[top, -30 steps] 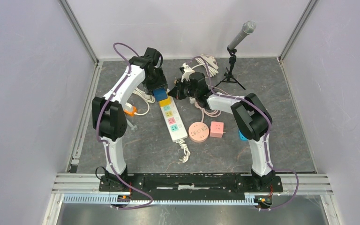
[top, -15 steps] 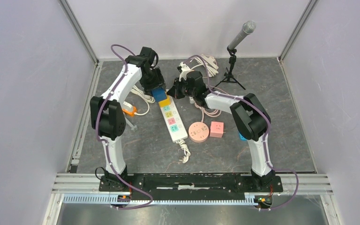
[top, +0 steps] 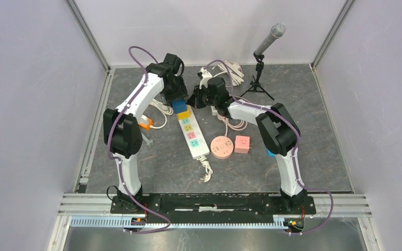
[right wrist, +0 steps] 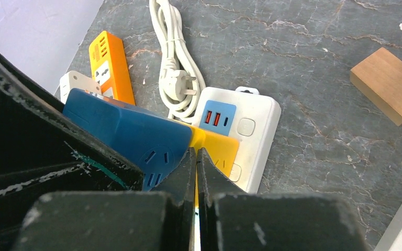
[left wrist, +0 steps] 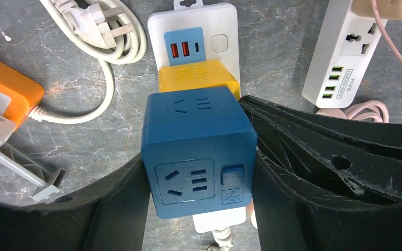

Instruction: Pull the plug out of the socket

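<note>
A blue cube plug (left wrist: 199, 157) sits at the far end of the white power strip (left wrist: 193, 26), on top of a yellow cube plug (left wrist: 198, 79). My left gripper (left wrist: 199, 193) is shut on the blue cube, one finger on each side. In the top view the blue cube (top: 178, 106) and the left gripper (top: 177, 100) are at the strip's (top: 194, 138) far end. My right gripper (right wrist: 196, 154) is shut and empty, its tips down at the seam between the blue cube (right wrist: 131, 133) and the yellow cube (right wrist: 217, 149). The blue cube looks tilted there.
A coiled white cord with plug (left wrist: 102, 29) and an orange socket (left wrist: 5, 97) lie left of the strip. A second white strip (left wrist: 340, 52) lies to the right, and a wooden block (right wrist: 392, 83) further right. A pink round socket (top: 222, 147), a pink cube (top: 242, 144) and a microphone tripod (top: 259, 78) stand nearby.
My left wrist swung a little to the left and back to the right, still shut on the blue cube. My right gripper edged slightly toward the back left.
</note>
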{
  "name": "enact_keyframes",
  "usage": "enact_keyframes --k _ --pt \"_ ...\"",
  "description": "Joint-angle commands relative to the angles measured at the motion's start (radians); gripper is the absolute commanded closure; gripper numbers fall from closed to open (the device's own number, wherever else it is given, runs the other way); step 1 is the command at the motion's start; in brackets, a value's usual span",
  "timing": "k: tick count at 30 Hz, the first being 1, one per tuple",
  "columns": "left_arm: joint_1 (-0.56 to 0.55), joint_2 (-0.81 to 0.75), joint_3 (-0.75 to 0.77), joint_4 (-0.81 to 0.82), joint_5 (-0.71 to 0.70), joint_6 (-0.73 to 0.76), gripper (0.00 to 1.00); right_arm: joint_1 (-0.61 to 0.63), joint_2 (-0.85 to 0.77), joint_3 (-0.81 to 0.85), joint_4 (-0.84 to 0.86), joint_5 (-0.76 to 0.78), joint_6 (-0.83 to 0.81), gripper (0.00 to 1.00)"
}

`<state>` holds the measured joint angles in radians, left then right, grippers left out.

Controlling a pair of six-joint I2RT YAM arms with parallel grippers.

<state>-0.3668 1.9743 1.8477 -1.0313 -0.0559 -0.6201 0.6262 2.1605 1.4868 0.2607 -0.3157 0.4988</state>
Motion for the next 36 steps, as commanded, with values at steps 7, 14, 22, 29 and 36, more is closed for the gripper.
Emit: enact_keyframes --k 7,14,22,29,36 --pt "0.04 -0.022 0.112 -0.017 0.342 0.002 0.98 0.023 0.11 -0.074 -0.245 -0.029 -0.098 1.0" --pt "-0.039 -0.013 0.102 0.015 0.24 -0.045 0.98 0.028 0.113 -0.058 -0.278 -0.013 -0.121 1.0" --pt "0.028 -0.089 0.035 0.031 0.319 -0.044 0.98 0.027 0.109 -0.06 -0.302 0.002 -0.153 1.0" --pt "-0.032 -0.1 -0.057 0.13 0.318 -0.138 0.98 0.032 0.104 -0.056 -0.302 -0.006 -0.155 1.0" --pt "-0.067 -0.034 0.102 -0.128 0.062 -0.027 0.98 0.044 0.104 -0.05 -0.328 0.025 -0.168 1.0"
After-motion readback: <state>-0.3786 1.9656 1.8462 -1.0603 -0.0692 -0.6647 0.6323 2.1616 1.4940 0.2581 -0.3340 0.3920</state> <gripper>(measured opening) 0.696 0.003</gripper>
